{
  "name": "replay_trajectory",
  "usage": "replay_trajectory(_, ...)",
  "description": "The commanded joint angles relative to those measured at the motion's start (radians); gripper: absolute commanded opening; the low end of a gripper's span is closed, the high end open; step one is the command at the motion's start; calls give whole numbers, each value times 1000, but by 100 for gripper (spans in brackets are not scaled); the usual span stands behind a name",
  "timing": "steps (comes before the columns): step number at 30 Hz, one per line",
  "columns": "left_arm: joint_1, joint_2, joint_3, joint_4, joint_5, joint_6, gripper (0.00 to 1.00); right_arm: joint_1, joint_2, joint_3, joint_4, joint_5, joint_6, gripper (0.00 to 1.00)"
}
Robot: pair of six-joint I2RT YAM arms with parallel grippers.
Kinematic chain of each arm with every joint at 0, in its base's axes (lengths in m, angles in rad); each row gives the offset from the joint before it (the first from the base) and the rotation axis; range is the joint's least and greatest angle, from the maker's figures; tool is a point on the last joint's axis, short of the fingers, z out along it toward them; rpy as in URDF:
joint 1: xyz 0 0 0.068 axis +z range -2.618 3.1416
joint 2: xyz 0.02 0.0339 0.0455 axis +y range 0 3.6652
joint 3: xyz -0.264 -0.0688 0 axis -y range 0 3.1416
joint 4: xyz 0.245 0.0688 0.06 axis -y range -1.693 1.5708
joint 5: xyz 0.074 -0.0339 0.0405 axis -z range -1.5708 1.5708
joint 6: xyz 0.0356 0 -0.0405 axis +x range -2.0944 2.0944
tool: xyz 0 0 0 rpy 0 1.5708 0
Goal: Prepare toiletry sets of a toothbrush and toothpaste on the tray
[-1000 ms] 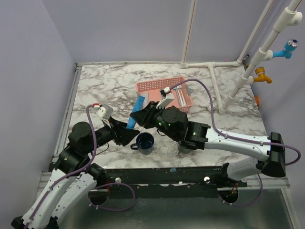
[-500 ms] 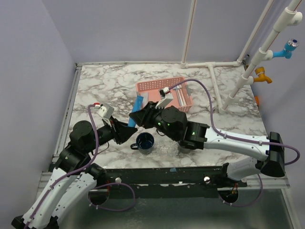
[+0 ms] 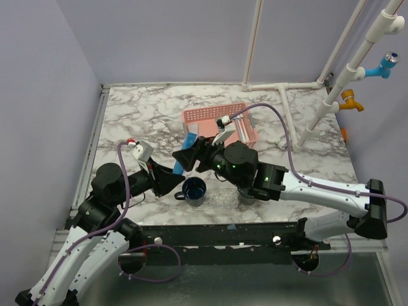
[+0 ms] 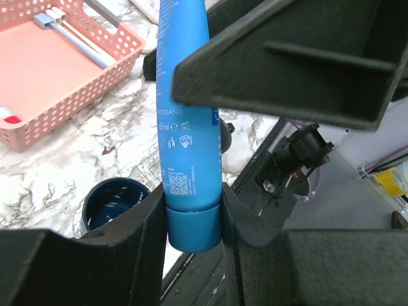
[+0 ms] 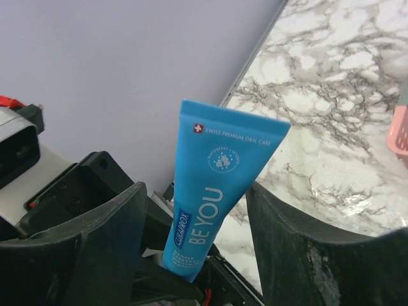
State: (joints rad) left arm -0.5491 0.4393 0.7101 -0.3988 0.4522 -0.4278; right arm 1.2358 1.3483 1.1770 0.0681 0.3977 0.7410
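Note:
A blue toothpaste tube [image 3: 185, 152] [image 4: 187, 127] [image 5: 220, 191] stands tilted in the air over the table's front middle. My left gripper [image 3: 174, 172] [image 4: 193, 213] is shut on its cap end. My right gripper [image 3: 186, 155] [image 5: 194, 191] is open, with a finger on each side of the tube's flat end and a gap to both. A navy mug [image 3: 194, 190] [image 4: 111, 204] stands just below, on the faint clear tray [image 3: 223, 196]. A slim light-blue toothbrush [image 4: 83, 46] lies in the pink basket [image 3: 213, 116] [image 4: 44, 83].
A white toothbrush lies next to the light-blue one in the basket. A second dark mug [image 3: 245, 195] is mostly hidden under my right arm. White pipes [image 3: 290, 121] run along the back right, and the table's front edge lies close below the mugs.
My left gripper closed on the tube's cap end. My right gripper then opened off the tube's flat end and drew back slightly. The tube stays in the left gripper.

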Motion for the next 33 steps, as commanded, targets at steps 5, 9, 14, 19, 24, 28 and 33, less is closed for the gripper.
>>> replay_trajectory(5, -2, -45, 7, 13, 171, -37, 0, -5, -183, -8, -99, -114, -278, 72)
replay_trajectory(9, -2, -47, -1, 41, 272, -71, 0, -7, -221, 57, -244, -208, -395, 73)
replay_trajectory(14, -2, -52, -21, 79, 389, -112, 0, -8, -267, 120, -389, -276, -500, 74)
replay_trajectory(19, -1, -59, -35, 116, 504, -146, 0, -7, -288, 186, -501, -358, -595, 74)
replay_trajectory(24, -2, -63, -26, 109, 604, -148, 0, -8, -260, 269, -622, -513, -667, 74)
replay_trajectory(28, -1, -76, -18, 105, 671, -152, 0, -7, -236, 304, -692, -611, -704, 74)
replay_trajectory(33, -2, -99, -6, 79, 738, -147, 0, -8, -234, 299, -698, -782, -717, 74)
